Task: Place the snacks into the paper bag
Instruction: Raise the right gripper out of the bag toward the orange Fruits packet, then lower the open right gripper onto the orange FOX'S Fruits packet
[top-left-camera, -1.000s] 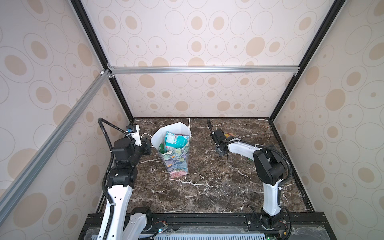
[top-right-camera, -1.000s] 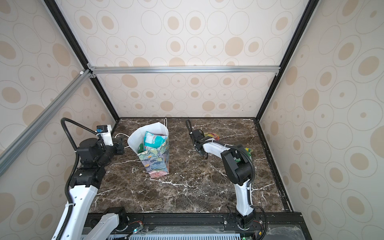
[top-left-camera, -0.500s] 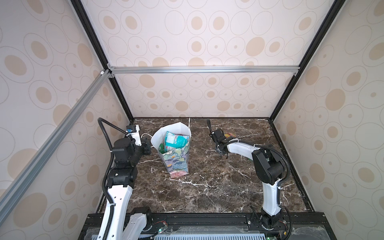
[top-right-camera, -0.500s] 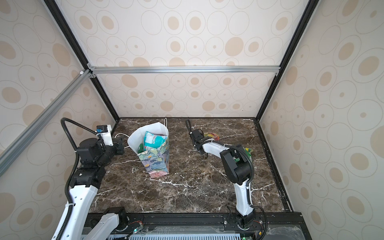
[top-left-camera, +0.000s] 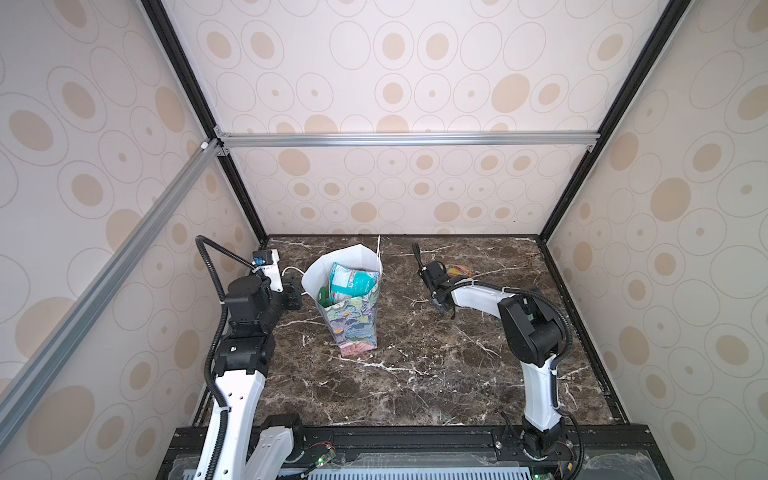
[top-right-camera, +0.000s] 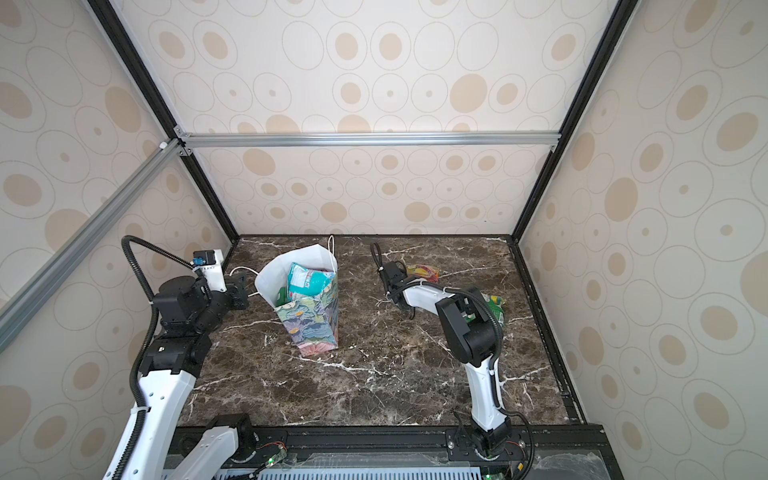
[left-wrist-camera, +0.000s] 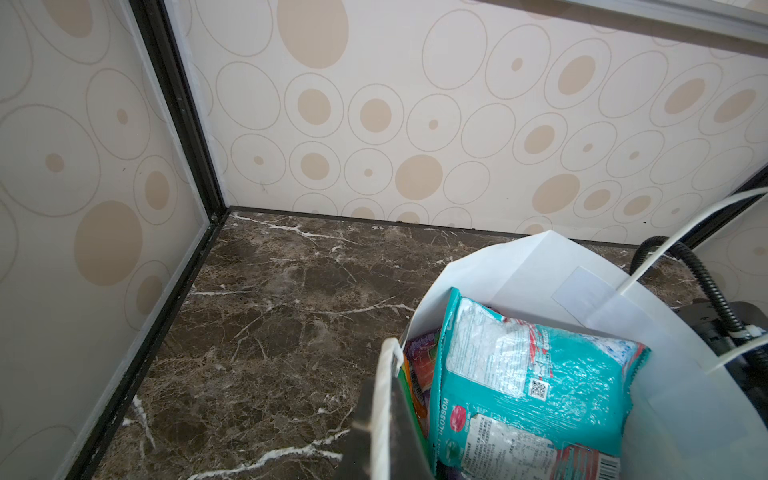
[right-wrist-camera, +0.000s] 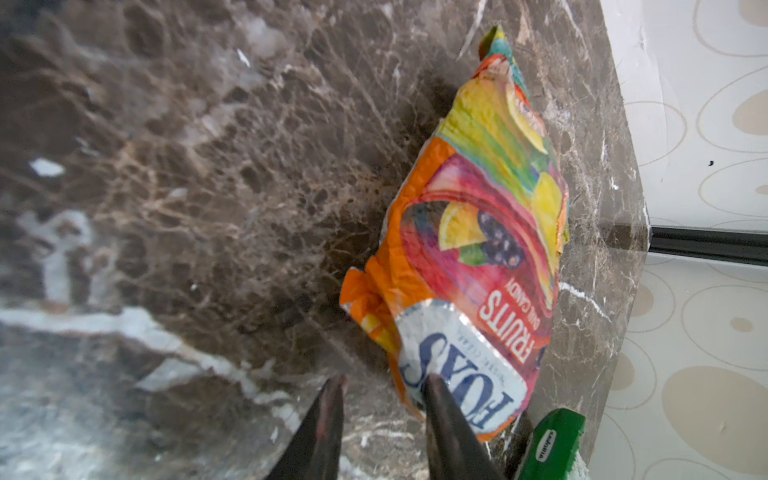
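Observation:
The paper bag (top-left-camera: 353, 328) (top-right-camera: 311, 328) stands upright left of centre, floral outside and white inside (left-wrist-camera: 540, 270). A teal snack packet (top-left-camera: 351, 282) (top-right-camera: 309, 282) (left-wrist-camera: 532, 386) sticks up in it, with more packets behind. My left gripper (top-left-camera: 297, 293) (top-right-camera: 245, 297) (left-wrist-camera: 384, 384) is shut on the bag's near rim. A multicolour fruit packet (top-left-camera: 458, 271) (top-right-camera: 423, 272) (right-wrist-camera: 478, 232) lies flat near the back edge. My right gripper (top-left-camera: 444, 277) (top-right-camera: 404, 277) (right-wrist-camera: 384, 390) is open at its "FOX'S" end. One finger overlaps the packet's edge, and bare marble shows between the jaws.
A yellow-green packet (top-right-camera: 494, 307) lies on the marble to the right of my right arm's forearm. A green packet corner (right-wrist-camera: 548, 440) shows beside the right fingers. Patterned walls with black posts (left-wrist-camera: 178, 112) close in the marble table (top-left-camera: 415, 365) on three sides.
The right arm's elbow has shifted slightly to the left, with the gripper staying by the fruit packet. The left arm and the bag have not moved.

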